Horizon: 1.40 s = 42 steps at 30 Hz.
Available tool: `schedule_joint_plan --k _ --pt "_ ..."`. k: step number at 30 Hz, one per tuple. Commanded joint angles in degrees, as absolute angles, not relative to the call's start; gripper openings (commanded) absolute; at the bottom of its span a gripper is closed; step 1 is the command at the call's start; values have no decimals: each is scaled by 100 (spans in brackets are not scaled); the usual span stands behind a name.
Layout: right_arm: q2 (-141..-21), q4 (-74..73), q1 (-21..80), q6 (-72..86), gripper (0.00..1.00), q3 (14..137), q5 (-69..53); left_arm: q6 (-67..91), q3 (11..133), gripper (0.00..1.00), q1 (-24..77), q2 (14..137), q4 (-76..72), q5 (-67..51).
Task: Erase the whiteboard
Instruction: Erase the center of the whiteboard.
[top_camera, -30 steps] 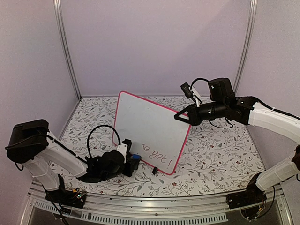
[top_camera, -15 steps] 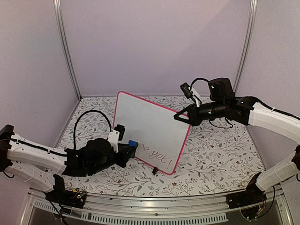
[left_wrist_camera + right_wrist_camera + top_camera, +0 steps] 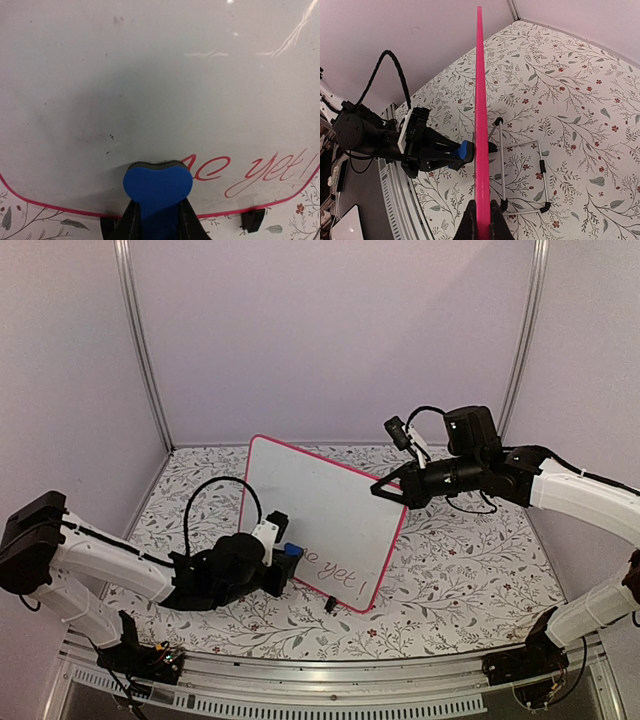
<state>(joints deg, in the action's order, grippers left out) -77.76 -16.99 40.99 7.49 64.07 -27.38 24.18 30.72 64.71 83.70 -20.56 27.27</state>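
- Board (image 3: 320, 505): on edge mid-desk (image 3: 460, 570), leaning back on a wire stand (image 3: 520, 175), written face turned to the near left.
- Right hand (image 3: 481, 220): clamped tight on the pink frame (image 3: 479, 100) at the board's upper right edge, one finger on each face. Nothing else in its grip.
- Left hand (image 3: 158, 212): closed around a blue eraser (image 3: 157, 182), whose pad is pressed to the low part of the face, just left of the red writing (image 3: 250, 172).
- Handling, as a judgement:
  - Thin, stiff and light, so easy to shove out of place with a wiping push.
  - Glossy face, probably slippery. Best taken by the frame, pinched across its thickness, not by the flat.
  - Only two small black feet (image 3: 252, 220) and the stand beneath it, so likely to skid or tip unless braced from the top edge against the push.
  - Not fragile to look at, though perhaps apt to flex if pressed hard mid-panel.
- Writing: red cursive along the bottom edge, reading "yet!", with a word ending in "e" before it. The start of that word is hidden behind the eraser and cannot be made out.
- Rest of the face: bare of letters, with a few dark specks and a faint grey shade near the middle.
- Brands or labels: none to be seen on board, eraser or hands.
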Motion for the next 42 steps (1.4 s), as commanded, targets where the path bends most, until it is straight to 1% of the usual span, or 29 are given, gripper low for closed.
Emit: schedule_joint_plan --k 1,9,19,31,42 --pt "-7794 -2186 4236 499 0 6284 -2935 2313 3189 4 6308 8424 -2448 2624" --pt "-7834 -2145 4236 497 0 6284 -2953 2144 3180 4 6175 8137 -2578 2526" --pt "-7836 -2162 4235 493 0 6282 -2944 2160 3415 4 6128 8769 -2620 2259" --pt "-7867 -2154 4236 494 0 6297 -2953 2590 2985 3 6254 8941 -2874 2074" --pt "-7857 -2180 4236 491 0 6307 -2936 2970 2808 3 6547 9167 -2812 2274"
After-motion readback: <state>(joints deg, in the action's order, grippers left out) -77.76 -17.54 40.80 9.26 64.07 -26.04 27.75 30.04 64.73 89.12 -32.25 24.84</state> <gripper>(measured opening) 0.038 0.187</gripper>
